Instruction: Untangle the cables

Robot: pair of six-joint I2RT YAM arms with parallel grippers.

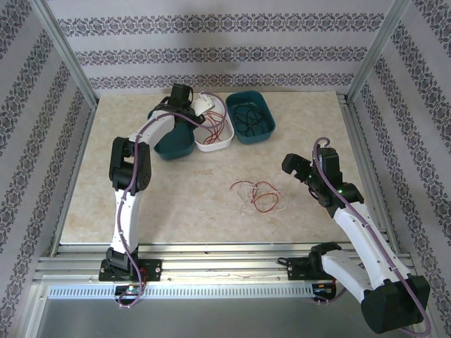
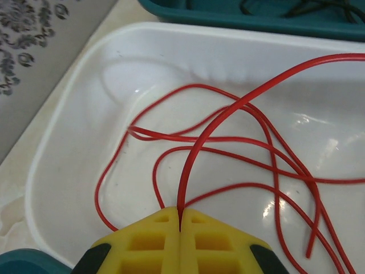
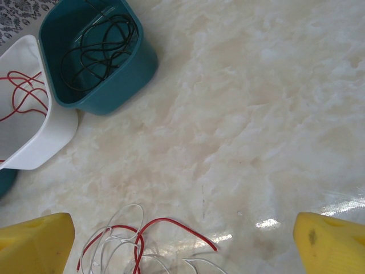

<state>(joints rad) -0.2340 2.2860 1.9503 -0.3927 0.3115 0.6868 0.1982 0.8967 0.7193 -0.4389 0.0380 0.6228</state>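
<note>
Closest, my left gripper [image 2: 180,224] pinches one red cable [image 2: 228,114] arcing over the white tray [image 2: 68,114], while the red-and-white tangle [image 3: 137,245] lies on the table [image 3: 256,114] just ahead of my right gripper [image 3: 182,240], spread wide and empty

Your top camera looked down from above and behind the arm bases, taking in the whole worktop [image 1: 176,204]. Your left wrist camera sat very close over the white tray [image 2: 74,103], facing into it at the red cable [image 2: 239,106]. Your right wrist camera hung farther back above the worktop, looking forward. It shared that tray, the red cable and the teal bin [image 3: 137,63] with both other views.
</note>
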